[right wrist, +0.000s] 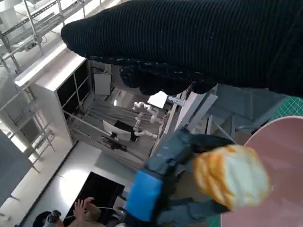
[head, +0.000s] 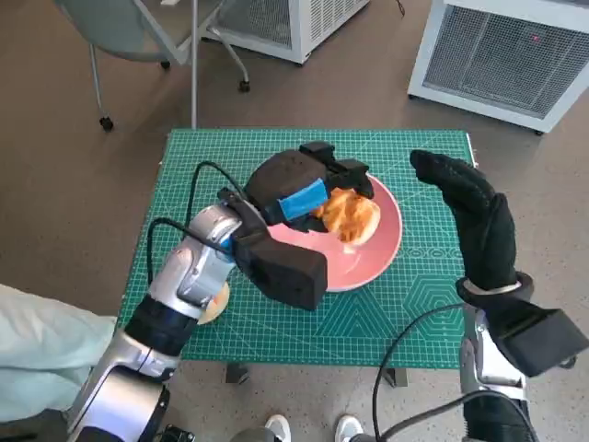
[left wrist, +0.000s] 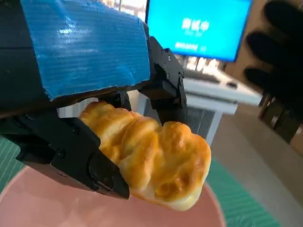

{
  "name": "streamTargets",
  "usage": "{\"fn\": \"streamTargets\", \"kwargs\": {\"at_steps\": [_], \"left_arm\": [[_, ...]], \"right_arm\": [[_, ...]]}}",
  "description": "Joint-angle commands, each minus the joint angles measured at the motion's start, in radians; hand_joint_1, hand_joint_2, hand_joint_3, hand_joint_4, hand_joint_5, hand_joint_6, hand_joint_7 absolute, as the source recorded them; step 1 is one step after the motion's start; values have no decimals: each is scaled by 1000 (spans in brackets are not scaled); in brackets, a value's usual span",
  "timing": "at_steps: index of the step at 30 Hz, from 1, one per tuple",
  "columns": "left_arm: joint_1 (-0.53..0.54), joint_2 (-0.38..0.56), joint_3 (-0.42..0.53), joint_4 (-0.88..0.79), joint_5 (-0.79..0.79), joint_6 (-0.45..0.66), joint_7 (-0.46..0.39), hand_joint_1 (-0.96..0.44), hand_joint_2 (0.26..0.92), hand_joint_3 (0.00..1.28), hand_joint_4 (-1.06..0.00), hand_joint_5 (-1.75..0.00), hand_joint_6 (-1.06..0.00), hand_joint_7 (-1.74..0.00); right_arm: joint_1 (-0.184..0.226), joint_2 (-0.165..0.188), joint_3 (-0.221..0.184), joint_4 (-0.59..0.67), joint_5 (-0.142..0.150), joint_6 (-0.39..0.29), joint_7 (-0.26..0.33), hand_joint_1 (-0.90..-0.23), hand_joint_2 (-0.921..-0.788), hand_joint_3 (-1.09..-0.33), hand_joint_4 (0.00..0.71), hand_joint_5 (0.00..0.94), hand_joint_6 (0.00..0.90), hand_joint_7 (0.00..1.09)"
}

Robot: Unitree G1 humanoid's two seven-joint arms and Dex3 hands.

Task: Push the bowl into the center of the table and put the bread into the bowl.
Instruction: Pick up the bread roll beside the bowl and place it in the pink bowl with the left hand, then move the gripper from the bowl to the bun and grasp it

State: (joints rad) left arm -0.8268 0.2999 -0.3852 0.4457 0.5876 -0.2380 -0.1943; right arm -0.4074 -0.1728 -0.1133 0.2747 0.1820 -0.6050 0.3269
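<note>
Glossy golden bread (left wrist: 156,163); smooth, perhaps plastic bowl (head: 382,249).

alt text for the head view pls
The left robot hand holds a golden bread roll over a pink bowl on a green cutting mat. The gloved right robot hand is raised beside the bowl.

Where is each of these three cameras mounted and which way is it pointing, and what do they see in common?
Head view: on the robot's head, looking steeply down at the green table; both forearms, left hand, right hand.
Left wrist view: behind the left hand, facing the bread it holds over the pink bowl.
Right wrist view: behind the right hand, looking across at the left hand.
Shared: all show bread and bowl.
</note>
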Motion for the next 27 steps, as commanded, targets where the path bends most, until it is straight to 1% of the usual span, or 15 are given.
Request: {"fn": "streamTargets", "kwargs": {"at_steps": [1,3,4,5,6,7,10,11,14,17,23,27], "left_arm": [[-9,-10,10,-15,-27,22,-35,3,903,167,-550,-1153,-451,-1171],[2,-9,11,-30,-31,42,-54,-3,876,112,-469,-606,-434,-655],[9,-4,10,-42,-31,56,-70,-12,874,79,-450,-401,-439,-458],[14,-1,10,-51,-31,65,-81,-32,867,65,-409,-320,-422,-374],[18,4,9,-62,-29,75,-92,-62,857,44,-347,-205,-397,-253],[21,8,8,-71,-27,83,-100,-105,848,29,-292,-131,-373,-170],[24,26,6,-99,-16,93,-123,-182,836,13,-221,-55,-343,-79],[25,32,6,-107,-14,94,-130,-228,833,9,-189,-36,-328,-52],[28,51,11,-121,-16,83,-145,-305,830,4,-136,-12,-299,-18],[37,67,25,-130,-45,60,-162,-354,830,3,-93,-4,-271,-5],[58,97,61,-141,-135,-1,-213,-387,835,4,-33,0,-229,0],[100,151,109,-197,-223,-41,-275,-395,843,7,-9,1,-207,0]], "right_arm": [[27,5,-3,-1,4,8,-7,-704,-921,-802,167,6,-1,423],[28,5,-3,-1,4,8,-8,-702,-921,-802,167,5,-1,423],[28,5,-3,0,3,7,-8,-702,-921,-802,167,5,-1,423],[27,5,-3,0,3,6,-9,-700,-921,-802,167,5,-1,423],[27,5,-4,1,3,6,-9,-699,-921,-803,167,5,-1,423],[27,6,-4,2,3,6,-9,-697,-921,-803,167,5,-1,423],[25,7,-4,4,3,5,-11,-695,-921,-803,168,5,-1,424],[25,7,-3,5,3,5,-11,-694,-921,-803,168,5,-1,424],[23,9,-3,8,4,5,-11,-694,-921,-802,168,5,-1,424],[21,10,-2,11,3,6,-11,-695,-921,-802,168,5,-1,424],[18,12,1,13,1,7,-13,-696,-921,-802,168,5,-1,424],[17,15,3,16,1,7,-11,-696,-921,-802,168,4,-1,424]]}}
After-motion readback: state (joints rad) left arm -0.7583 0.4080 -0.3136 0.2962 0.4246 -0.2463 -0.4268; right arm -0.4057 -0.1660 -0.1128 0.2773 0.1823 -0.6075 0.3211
